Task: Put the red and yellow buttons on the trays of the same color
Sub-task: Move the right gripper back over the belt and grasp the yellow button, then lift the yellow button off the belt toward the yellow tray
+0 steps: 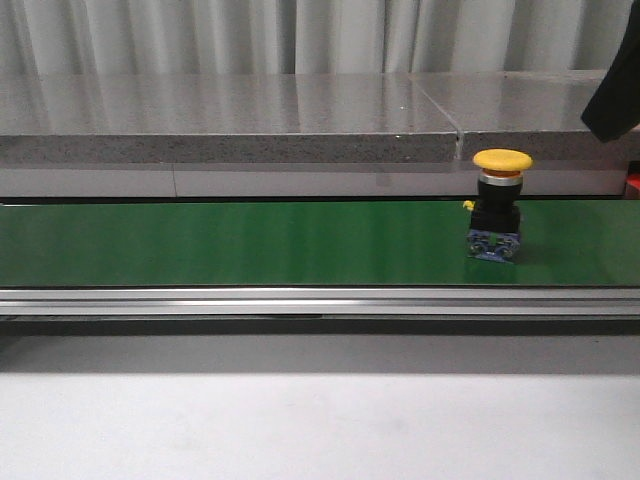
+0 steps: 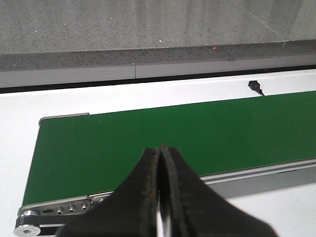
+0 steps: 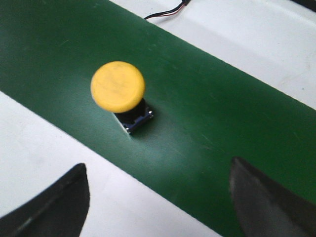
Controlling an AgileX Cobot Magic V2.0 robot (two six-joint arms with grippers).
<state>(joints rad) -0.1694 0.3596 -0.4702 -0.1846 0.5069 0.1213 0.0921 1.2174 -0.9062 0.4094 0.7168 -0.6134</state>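
Observation:
A yellow button (image 1: 501,160) with a black body stands upright on the green conveyor belt (image 1: 230,243), toward the right. The right wrist view shows its yellow cap (image 3: 118,86) from above. My right gripper (image 3: 158,192) hangs open above the belt's edge, short of the button, with nothing between its fingers. A dark part of the right arm (image 1: 615,90) shows at the front view's upper right. My left gripper (image 2: 159,150) is shut and empty over the belt's left end. Something red shows at the front view's right edge, behind the belt.
A grey stone ledge (image 1: 230,120) runs behind the belt. The belt's metal rail (image 1: 300,300) borders the white table (image 1: 300,420) in front. A black cable end (image 2: 255,86) lies on the white surface beyond the belt, and a cable (image 3: 168,11) also shows there.

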